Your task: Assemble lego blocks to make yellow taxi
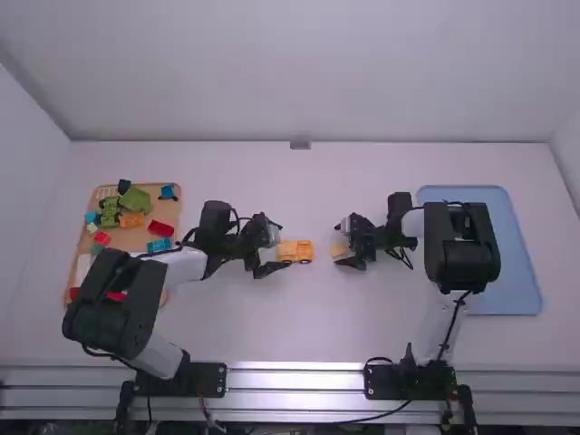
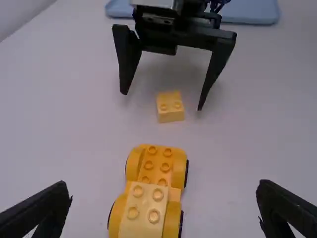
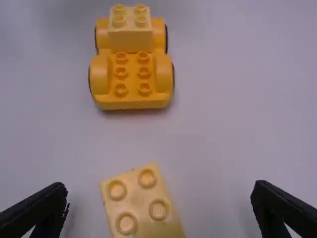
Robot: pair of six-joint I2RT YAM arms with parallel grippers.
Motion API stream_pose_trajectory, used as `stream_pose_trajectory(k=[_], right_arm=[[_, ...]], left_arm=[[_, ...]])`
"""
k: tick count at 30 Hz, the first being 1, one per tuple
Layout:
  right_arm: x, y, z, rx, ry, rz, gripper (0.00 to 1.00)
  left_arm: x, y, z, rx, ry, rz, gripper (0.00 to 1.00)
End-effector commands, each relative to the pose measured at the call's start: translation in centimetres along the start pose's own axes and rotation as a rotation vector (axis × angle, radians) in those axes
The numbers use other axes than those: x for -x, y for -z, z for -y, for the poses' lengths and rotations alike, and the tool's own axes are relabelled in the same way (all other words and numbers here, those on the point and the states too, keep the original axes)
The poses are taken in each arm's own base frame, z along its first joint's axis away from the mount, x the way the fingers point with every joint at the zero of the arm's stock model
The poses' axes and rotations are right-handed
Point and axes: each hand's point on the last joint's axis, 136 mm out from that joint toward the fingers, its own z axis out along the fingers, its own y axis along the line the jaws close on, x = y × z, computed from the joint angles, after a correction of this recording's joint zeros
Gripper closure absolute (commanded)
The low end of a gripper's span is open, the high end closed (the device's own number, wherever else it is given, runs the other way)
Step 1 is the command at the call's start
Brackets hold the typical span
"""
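1. Yellow car base [image 3: 132, 101], with wheels along its sides. It stands upright on the white worktop [image 1: 308, 326], between the two pincers, studs upward.
2. Pale yellow block [image 3: 131, 38], seated on the end of the car base nearer the left arm, four studs showing.
3. Loose yellow block [image 3: 143, 213], lying on the worktop apart from the car base, four studs up, toward the right arm.
4. Left pincer [image 1: 284, 245], spread wide at the seated block's end of the car base, pinching nothing.
5. Right pincer [image 1: 339, 245], likewise spread, its fingers on either side of the loose block, pinching nothing.
6. Tan tray [image 1: 136, 240], at left, holding green [image 1: 135, 200], red [image 1: 161, 228] and blue blocks [image 1: 168, 192].
7. Blue tray [image 1: 507, 272], at right, partly behind the right arm.
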Motion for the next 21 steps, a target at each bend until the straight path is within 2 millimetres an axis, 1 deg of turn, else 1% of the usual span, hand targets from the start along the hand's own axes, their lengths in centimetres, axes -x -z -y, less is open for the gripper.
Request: stream_pose_trajectory(k=[1,3,5,8,9,10,11,12,13,15,16,19,21], right_arm=[[-0.5,-0.3,-0.5,0.013,0.017,-0.004,0.00],[-0.6,-0.2,-0.5,0.015,0.013,-0.010,0.03],[-1.3,-0.2,-0.5,0.015,0.012,-0.052,0.12],[-1.8,-0.1,-0.7,0.018,-0.030,-0.075,0.17],[-1.9,0.0,-0.9,0.023,-0.047,-0.082,0.21],[-2.0,0.0,-1.0,0.027,-0.046,-0.082,0.23],[-2.0,-0.1,-1.1,0.031,-0.044,-0.081,0.26],[-2.1,-0.2,-1.2,0.035,-0.051,-0.080,0.32],[-2.2,-0.3,-1.1,0.034,-0.053,-0.080,0.36],[-2.3,-0.2,-1.2,0.034,-0.058,-0.076,0.37],[-2.4,-0.1,-1.1,0.028,-0.058,-0.071,0.39],[-2.6,0.1,-1.1,0.024,-0.066,-0.076,0.40],[-2.5,0.1,-1.2,0.026,-0.074,-0.070,0.53]], left_arm=[[0.5,-0.3,0.1,-0.022,-0.020,0.016,0.01],[0.5,-0.3,0.1,-0.022,-0.021,0.017,0.01],[0.6,-0.3,0.3,-0.035,-0.018,0.027,0.01],[0.9,-0.3,0.5,-0.044,-0.019,0.039,0.01],[0.9,-0.3,0.5,-0.043,-0.019,0.038,0.01],[0.8,-0.3,0.5,-0.043,-0.019,0.038,0.01],[0.8,-0.3,0.5,-0.043,-0.019,0.038,0.01],[0.9,-0.3,0.5,-0.043,-0.019,0.038,0.01],[0.9,-0.3,0.5,-0.043,-0.018,0.038,0.01],[0.9,-0.3,0.4,-0.042,-0.003,0.038,0.01],[0.8,-0.3,0.4,-0.041,0.003,0.035,0.01],[0.8,-0.3,0.4,-0.041,0.006,0.033,0.01],[0.8,-0.3,0.4,-0.042,0.003,0.033,0.01]])
